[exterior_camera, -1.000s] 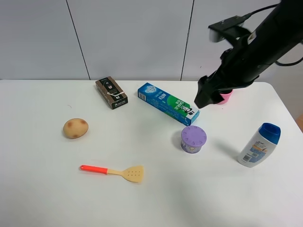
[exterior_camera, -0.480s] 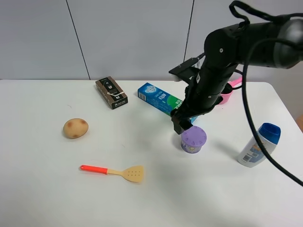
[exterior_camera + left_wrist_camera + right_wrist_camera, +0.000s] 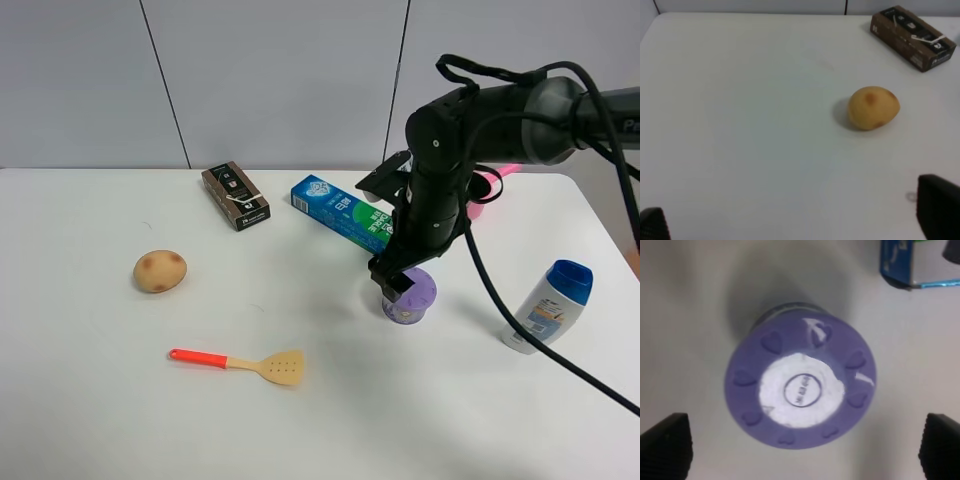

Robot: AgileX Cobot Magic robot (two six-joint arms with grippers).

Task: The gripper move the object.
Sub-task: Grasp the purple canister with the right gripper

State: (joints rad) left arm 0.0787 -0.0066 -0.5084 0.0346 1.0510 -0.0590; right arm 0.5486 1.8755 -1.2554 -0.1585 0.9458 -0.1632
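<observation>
I'm holding my right gripper (image 3: 399, 282) directly over the tub (image 3: 801, 390), jaws spread wide w/ a fingertip either side, gripping nothing. Tub's sitting upright on the table (image 3: 300, 430), just beside the blue box (image 3: 352, 218). Left gripper (image 3: 796, 216) is hanging open high above the table, well apart from the tub.

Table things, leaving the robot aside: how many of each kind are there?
Boxes: 2 (brown box, blue box)
Tubs and bottles: 2 (purple tub, white bottle)
Kitchen tools: 2 (spatula, pink saucepan)
Potatoes: 1 (potato)
Total: 7
</observation>
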